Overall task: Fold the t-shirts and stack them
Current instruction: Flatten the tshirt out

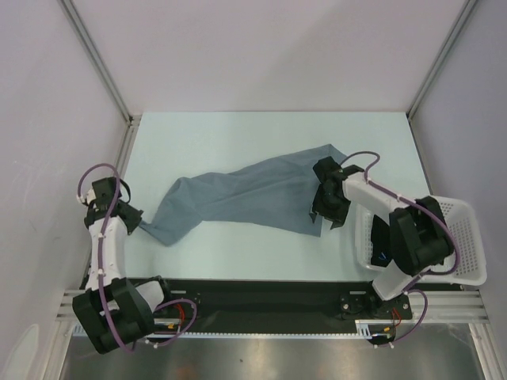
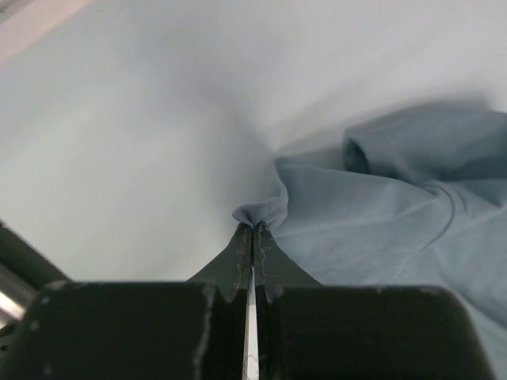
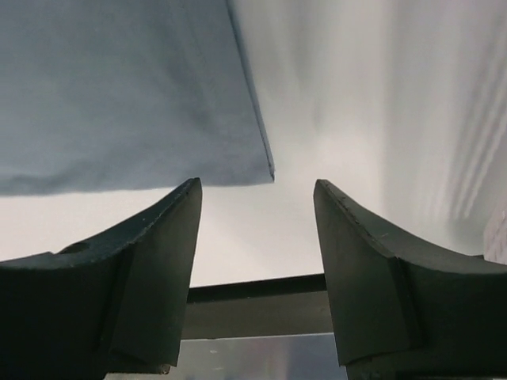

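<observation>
Enclosure: white walls [image 1: 238, 55], metal corner posts [image 1: 97, 62], pale surface [image 1: 238, 257] with one t-shirt [image 1: 238, 198] spread on it.
Grey-blue t-shirt sits mid-frame, its long axis running lower left to upper right, narrow end pointing lower left. Left gripper [image 1: 136, 218] is pinched tight on that lower-left tip. Right gripper [image 1: 326, 215] has its jaws wide apart, holding nothing, at the t-shirt's right edge. White basket [image 1: 467, 237] far right.

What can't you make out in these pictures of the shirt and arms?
1. Top view: the right arm covers the shirt's right end; contact unclear.
2. Top view: that arm hides much of the basket; contents only partly seen.
3. Right wrist view: shirt cut off by top and left edges.
</observation>
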`<state>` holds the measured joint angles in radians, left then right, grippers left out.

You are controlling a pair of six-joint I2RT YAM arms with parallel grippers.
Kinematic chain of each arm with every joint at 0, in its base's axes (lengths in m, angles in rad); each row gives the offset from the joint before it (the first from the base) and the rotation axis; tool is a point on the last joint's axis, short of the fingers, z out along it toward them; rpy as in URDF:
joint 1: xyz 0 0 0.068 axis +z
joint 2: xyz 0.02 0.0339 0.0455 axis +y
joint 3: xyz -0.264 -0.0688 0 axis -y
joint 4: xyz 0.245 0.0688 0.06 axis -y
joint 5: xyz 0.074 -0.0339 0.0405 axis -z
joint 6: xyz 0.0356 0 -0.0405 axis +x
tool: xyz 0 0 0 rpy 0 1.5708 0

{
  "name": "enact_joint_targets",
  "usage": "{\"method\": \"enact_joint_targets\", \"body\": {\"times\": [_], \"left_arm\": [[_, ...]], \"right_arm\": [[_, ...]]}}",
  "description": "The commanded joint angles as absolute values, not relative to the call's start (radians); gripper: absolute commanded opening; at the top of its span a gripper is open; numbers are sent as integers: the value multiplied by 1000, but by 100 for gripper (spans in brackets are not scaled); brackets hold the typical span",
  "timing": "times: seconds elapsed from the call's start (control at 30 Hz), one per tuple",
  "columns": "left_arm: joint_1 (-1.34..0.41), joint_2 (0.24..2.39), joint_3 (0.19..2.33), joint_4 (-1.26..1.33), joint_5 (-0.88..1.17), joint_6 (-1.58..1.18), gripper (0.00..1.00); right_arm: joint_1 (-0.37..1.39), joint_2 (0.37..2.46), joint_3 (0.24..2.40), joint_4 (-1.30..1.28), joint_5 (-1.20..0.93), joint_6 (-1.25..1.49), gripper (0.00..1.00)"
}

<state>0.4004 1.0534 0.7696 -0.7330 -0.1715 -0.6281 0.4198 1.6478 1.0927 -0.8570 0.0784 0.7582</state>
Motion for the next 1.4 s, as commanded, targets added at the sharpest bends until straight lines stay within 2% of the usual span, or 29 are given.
{"method": "enact_joint_targets", "body": {"times": [0.0, 0.17, 0.2, 0.3, 0.67, 0.87, 1.07, 1.1, 1.23, 1.37], "left_arm": [[400, 1077, 746, -617, -8, -568, 0], [381, 1112, 768, -621, 28, -555, 0], [377, 1117, 775, -629, 19, -552, 0], [365, 1132, 787, -621, 25, -557, 0], [356, 1137, 793, -621, 40, -543, 0], [348, 1126, 779, -624, 41, -532, 0], [344, 1117, 775, -615, 52, -529, 0], [342, 1115, 775, -612, 60, -531, 0], [307, 1095, 807, -607, 69, -511, 0], [164, 1078, 903, -621, 40, -541, 0]], "right_arm": [[431, 1542, 1001, -766, 140, 833, 64], [448, 1535, 939, -710, 92, 870, 58], [449, 1532, 924, -701, 92, 880, 50], [449, 1516, 891, -643, 78, 925, 42], [465, 1568, 836, -589, 40, 979, 46], [468, 1595, 818, -574, 18, 1015, 40], [437, 1591, 810, -583, 109, 1026, 12], [425, 1595, 816, -581, 118, 1020, 0], [420, 1583, 888, -574, 166, 934, 0], [417, 1552, 1056, -545, 251, 807, 0]]}}
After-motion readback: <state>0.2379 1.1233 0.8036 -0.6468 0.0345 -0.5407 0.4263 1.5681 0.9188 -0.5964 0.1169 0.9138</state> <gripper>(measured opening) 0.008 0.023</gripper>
